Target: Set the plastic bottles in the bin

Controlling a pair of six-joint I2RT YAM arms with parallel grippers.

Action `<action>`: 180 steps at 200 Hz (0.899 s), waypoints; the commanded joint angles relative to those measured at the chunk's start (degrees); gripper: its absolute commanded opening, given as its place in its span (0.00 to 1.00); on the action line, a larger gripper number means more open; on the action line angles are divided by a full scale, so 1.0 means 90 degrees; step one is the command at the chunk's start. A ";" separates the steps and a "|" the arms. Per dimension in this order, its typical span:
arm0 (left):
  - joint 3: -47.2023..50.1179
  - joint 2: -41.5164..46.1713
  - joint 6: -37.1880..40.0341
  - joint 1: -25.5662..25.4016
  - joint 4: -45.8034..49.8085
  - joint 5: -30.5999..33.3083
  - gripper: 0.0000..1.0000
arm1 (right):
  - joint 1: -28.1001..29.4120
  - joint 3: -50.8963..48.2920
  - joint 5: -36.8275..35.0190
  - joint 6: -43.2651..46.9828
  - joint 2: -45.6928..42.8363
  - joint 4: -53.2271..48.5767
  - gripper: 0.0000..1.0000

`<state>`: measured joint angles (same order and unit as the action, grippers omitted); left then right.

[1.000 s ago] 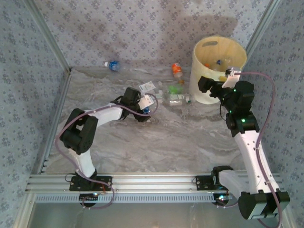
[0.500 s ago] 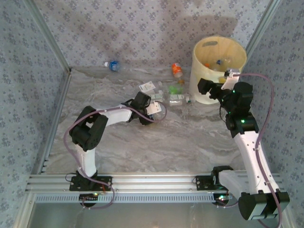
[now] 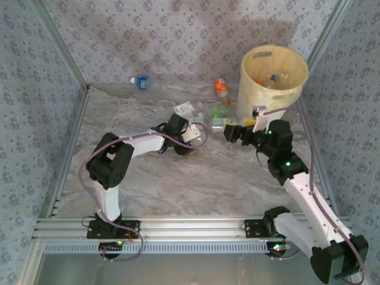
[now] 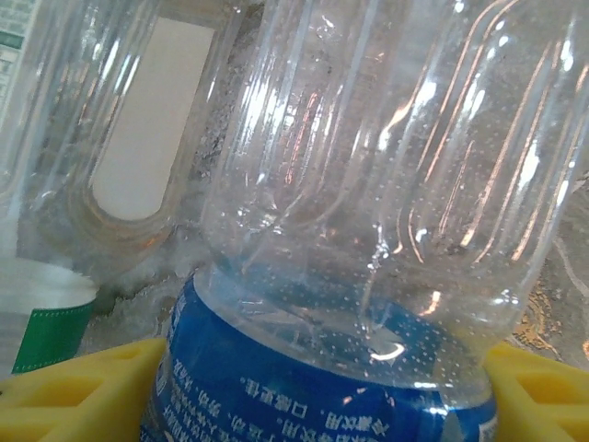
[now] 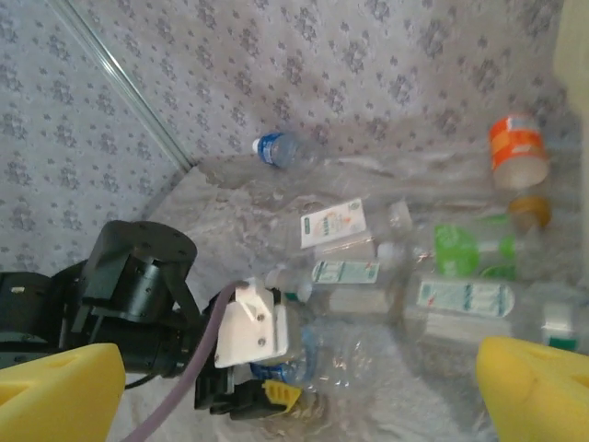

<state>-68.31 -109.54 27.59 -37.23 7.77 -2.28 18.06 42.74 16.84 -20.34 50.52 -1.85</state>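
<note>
The left gripper [image 4: 313, 396] has its yellow fingers [image 4: 83, 391] clamped on the blue-label bottle [image 4: 368, 184], at the labelled band (a grasp, I judge, with the lift not yet made). The bottle lies flat on the table [image 3: 178, 184], well apart from the bin [image 3: 273, 65]. Its long axis runs straight away from the wrist, and I cannot tell which end has the cap. The next move calls for raising it and handing it to the right gripper. The right gripper [image 5: 299, 391], fingers wide apart and empty, hangs near other bottles [image 5: 460, 299].
</note>
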 commanded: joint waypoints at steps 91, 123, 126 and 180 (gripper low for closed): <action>0.0832 0.0896 -0.1796 -0.0215 -0.0377 -0.0727 0.62 | 0.1429 -0.1630 -0.1639 -0.3174 0.1841 0.2574 1.00; 0.1110 0.1249 -0.2025 -0.0211 -0.0641 -0.1022 0.63 | 0.1421 -0.1675 -0.1286 -0.3470 0.2325 0.3198 1.00; 0.1131 0.1286 -0.2046 -0.0218 -0.0661 -0.1054 0.62 | 0.1428 -0.1690 -0.1216 -0.3476 0.2362 0.3261 1.00; 0.1467 0.1747 -0.2581 -0.0149 -0.1232 -0.1593 0.63 | 0.1439 -0.1759 -0.0620 -0.3322 0.2893 0.4263 1.00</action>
<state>-56.49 -96.36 7.90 -39.00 1.26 -12.69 30.55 27.55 8.84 -49.76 74.78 29.56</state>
